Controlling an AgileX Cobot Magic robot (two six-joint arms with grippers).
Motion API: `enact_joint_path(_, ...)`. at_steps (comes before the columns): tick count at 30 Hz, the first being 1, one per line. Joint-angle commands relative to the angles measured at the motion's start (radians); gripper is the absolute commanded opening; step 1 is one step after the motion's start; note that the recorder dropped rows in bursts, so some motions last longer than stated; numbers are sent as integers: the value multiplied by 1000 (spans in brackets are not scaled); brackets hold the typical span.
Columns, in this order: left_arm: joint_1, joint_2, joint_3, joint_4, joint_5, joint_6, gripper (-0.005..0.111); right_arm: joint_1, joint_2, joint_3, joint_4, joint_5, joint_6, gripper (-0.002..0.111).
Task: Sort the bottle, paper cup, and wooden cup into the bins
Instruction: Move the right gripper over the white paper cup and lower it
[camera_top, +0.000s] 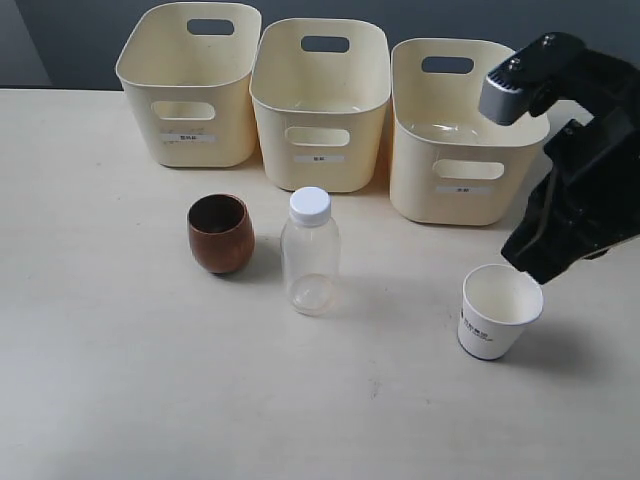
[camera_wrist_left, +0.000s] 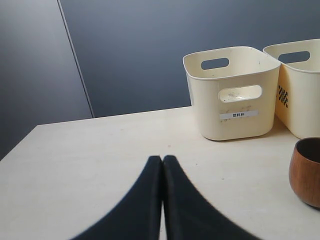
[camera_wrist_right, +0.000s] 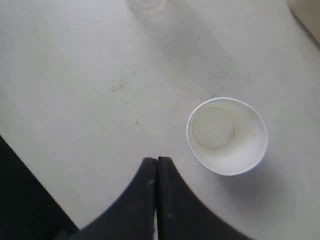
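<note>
Your right end effector (camera_wrist_right: 156, 162) hangs pressed closed and empty just beside the upright paper cup (camera_top: 498, 311) on the bench (camera_top: 120, 380). Your left end effector (camera_wrist_left: 162, 160) is likewise closed, holding nothing, well away from the wooden cup (camera_wrist_left: 306, 171).

Pale cream table (camera_top: 120, 400), matte, with a few small dark specks near the middle. Along the far edge, three cream-yellow bins (camera_top: 320, 100) standing in a row, close together, each with a small white label in front. Nearer, just before the left and middle bins, the wooden cup (camera_top: 220, 233) upright, and just beside it the bottle (camera_top: 310, 252) upright with white cap. Well apart to the right, the paper cup (camera_top: 497, 311) upright, open and empty inside.
</note>
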Motion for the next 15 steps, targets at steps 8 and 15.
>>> enact_joint_path(8, 0, -5, 2, 0, -7, -2, 0, 0, 142, -7, 6, -35, -9, -1)
enact_joint_path(15, 0, -5, 2, 0, -7, -2, 0, 0, 214, -7, 4, -64, -9, -1)
